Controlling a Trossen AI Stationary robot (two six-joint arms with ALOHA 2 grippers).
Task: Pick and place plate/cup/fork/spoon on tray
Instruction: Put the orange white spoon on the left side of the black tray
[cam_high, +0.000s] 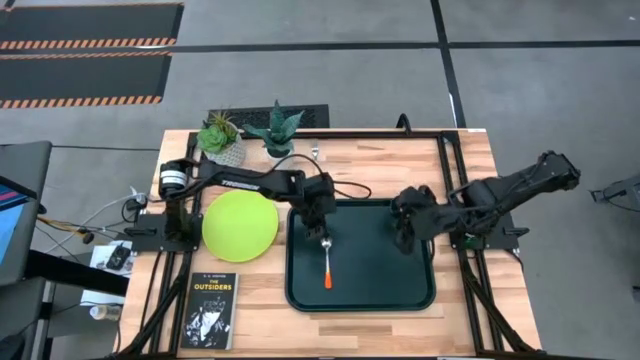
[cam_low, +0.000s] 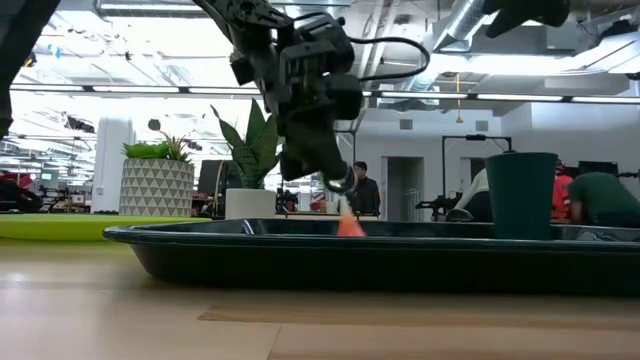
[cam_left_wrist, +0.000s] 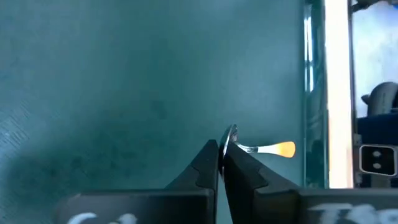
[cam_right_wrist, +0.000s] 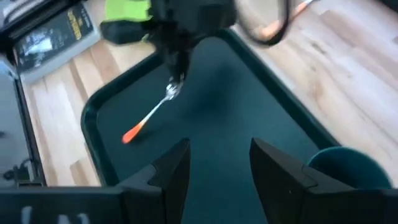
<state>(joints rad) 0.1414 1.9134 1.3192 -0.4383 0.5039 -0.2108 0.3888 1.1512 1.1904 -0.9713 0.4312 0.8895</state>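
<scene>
Leftmost on the counter (cam_high: 380, 170), clear of the tray (cam_high: 420, 295): the lime plate (cam_high: 240, 226), not yet placed. Next, over the tray's left part, left tool (cam_high: 323, 238) pinched shut on the bowl end of the spoon (cam_high: 327, 265), red-orange handle slanting down to the tray floor. Judged mid-placement; release next, then lift straight up. Farther right, right tool (cam_right_wrist: 219, 163) parted, empty, near the cup (cam_low: 521, 194) standing in the tray.

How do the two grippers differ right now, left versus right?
The left gripper is shut on the silver-bowled, red-orange-handled spoon over the dark green rectangular tray; the right gripper is open and holds nothing. The left is over the tray's left part, the right over its right. Both are above the tray.
</scene>
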